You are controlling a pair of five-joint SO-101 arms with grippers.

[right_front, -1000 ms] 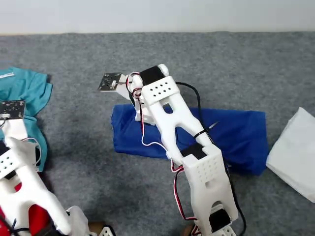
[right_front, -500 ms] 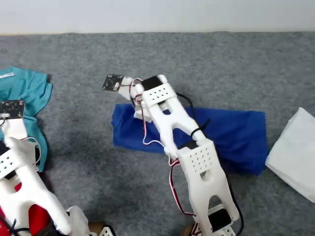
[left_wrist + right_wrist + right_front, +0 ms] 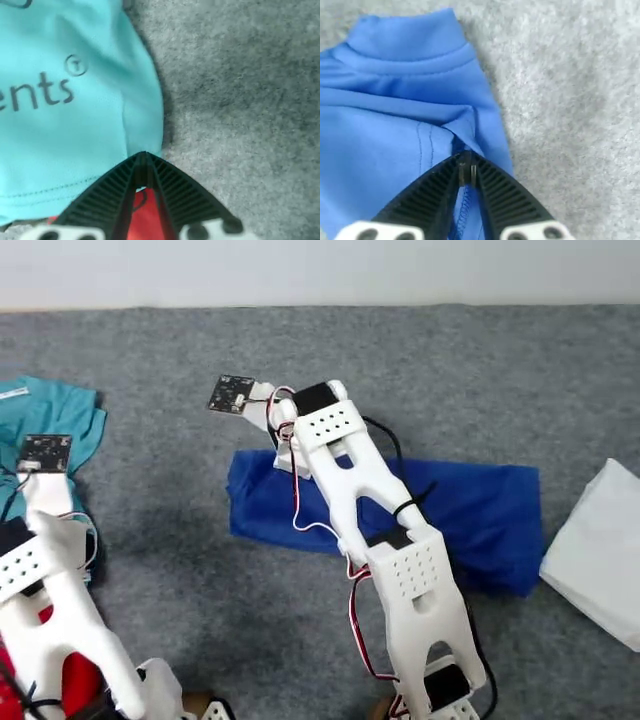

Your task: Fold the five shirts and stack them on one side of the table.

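A blue shirt (image 3: 480,510) lies as a long folded band across the middle of the table. My right arm stretches over it, and my right gripper (image 3: 465,167) is shut on a raised fold of the blue shirt (image 3: 395,110) near its collar end. That end sits at the band's left (image 3: 250,502). A teal shirt (image 3: 55,420) lies crumpled at the table's left edge. My left gripper (image 3: 145,157) is shut, its tips at the hem of the teal shirt (image 3: 65,110); I cannot tell whether it pinches cloth. A folded white shirt (image 3: 600,550) rests at the right edge.
Red cloth (image 3: 142,220) shows beneath the left gripper's fingers, and something red (image 3: 70,680) lies by the left arm's base. Bare grey carpet (image 3: 450,380) covers the far half of the table.
My left wrist has shifted a little to the right and farther over the teal shirt. My right wrist has edged slightly forward and down along the blue shirt's left end, still holding the fold.
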